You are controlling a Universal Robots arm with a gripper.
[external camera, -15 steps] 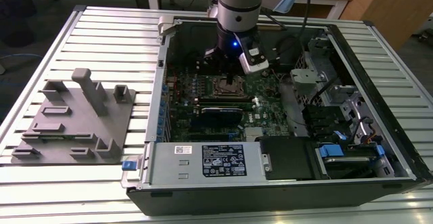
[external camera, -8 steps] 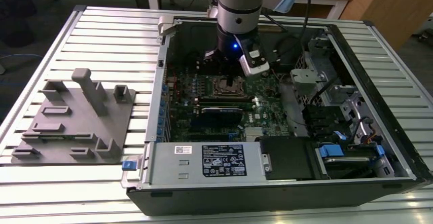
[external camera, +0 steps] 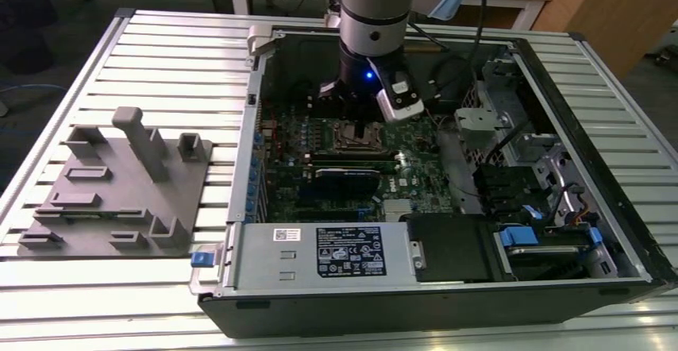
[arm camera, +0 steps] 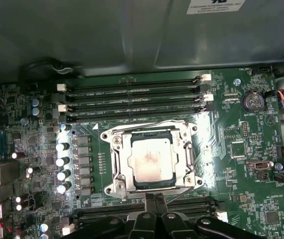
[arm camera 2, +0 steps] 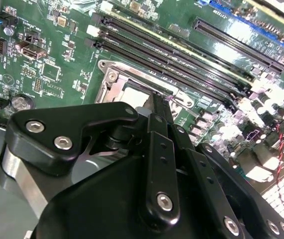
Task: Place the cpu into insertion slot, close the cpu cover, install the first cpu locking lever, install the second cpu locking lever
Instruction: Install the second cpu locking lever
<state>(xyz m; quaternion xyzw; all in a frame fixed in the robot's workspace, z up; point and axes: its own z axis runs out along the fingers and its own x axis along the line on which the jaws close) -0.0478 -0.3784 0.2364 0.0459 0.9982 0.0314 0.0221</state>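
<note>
Item: cpu (arm camera: 152, 159), seated in the insertion slot (arm camera: 118, 180) on the green motherboard (arm camera: 241, 144); the cpu cover (arm camera: 152, 131) I see lying closed around it, silver top showing through the window. Memory slots (arm camera: 132, 97) run just beyond the socket. End effector (arm camera: 154, 199): fingers pressed together, holding nothing, tips beside the socket's edge. In the exterior view, a grey fixture block (external camera: 117, 188) sits at nine o'clock from the computer case (external camera: 424, 287) on the slatted surface (external camera: 63, 303).

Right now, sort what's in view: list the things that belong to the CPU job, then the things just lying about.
Job:
- cpu, seated in the insertion slot
- cpu cover, down around the chip
- gripper, at the socket's edge

Lying about:
- grey fixture block on the table beside the case
- blue-tabbed drive bay
- memory slots
</note>
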